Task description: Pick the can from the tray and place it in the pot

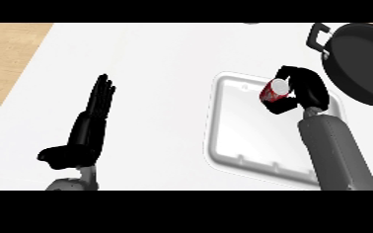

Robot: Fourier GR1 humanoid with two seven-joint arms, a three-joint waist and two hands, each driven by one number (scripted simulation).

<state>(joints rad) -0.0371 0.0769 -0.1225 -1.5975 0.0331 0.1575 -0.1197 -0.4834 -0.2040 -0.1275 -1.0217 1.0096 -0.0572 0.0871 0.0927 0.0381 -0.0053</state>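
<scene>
**Can in the right hand above the tray's far part**

While the left hand (89,123) is resting at the view's lower left with its fingers straight and pointing up the counter (146,64), the right hand (302,91) is curling round the can (275,90). Fingers are wrapping the can from the right and from above, and the thumb is lying under it, so only the left part of the can is showing: a red side with pale marks and a light, round end facing up and to the right. Tilted rather than upright, the can is sitting over the far part of the tray (226,143); whether it is touching the tray's floor or hanging clear of it cannot be told from this view.

Lying on the white counter, the tray is showing a pale, shallow well with rounded corners and a raised rim. Its right side is being covered by the grey right forearm, which is coming in from the lower edge and slanting up to the hand.

Just beyond the hand, at the upper right, the pot (353,59) is standing, dark and round, cut off by the view's right edge, with a handle sticking out at its upper left. At the far left a strip of wooden floor is showing beside the counter.
</scene>
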